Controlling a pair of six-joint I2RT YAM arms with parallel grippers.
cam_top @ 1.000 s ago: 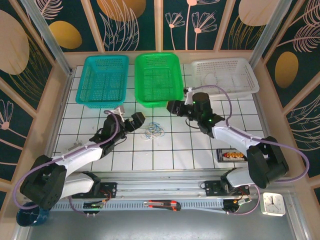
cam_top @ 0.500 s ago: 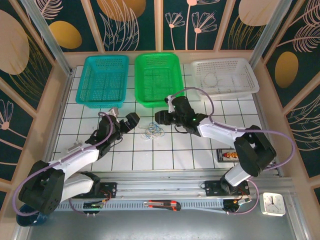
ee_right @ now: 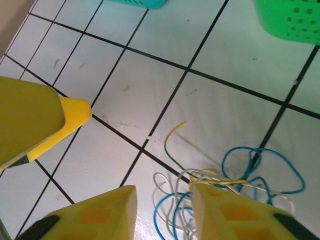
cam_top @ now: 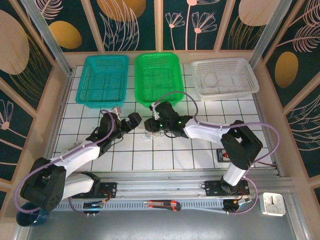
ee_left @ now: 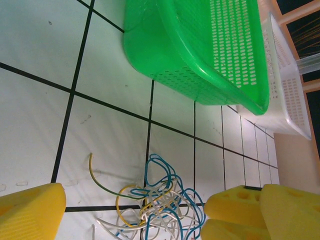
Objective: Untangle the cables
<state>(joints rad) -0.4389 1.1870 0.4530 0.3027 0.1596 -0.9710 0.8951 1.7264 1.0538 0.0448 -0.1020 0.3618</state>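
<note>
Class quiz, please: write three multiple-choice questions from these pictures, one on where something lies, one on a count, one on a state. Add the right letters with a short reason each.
1. Where do the tangled cables lie?
A) inside the teal basket
B) on the tiled table, in front of the green basket
C) hanging over the green basket's rim

2. How many baskets stand along the far edge?
A) two
B) three
C) four

3. How do the left gripper's jaws stand?
A) wide open
B) shut on a cable
C) shut on nothing

Answers: 1 B, the tangle rests on the tiles just before the green wall. 2 B, the teal basket, the green one and the white basket stand side by side. 3 A, the jaws stand far apart, either side of the tangle.
</note>
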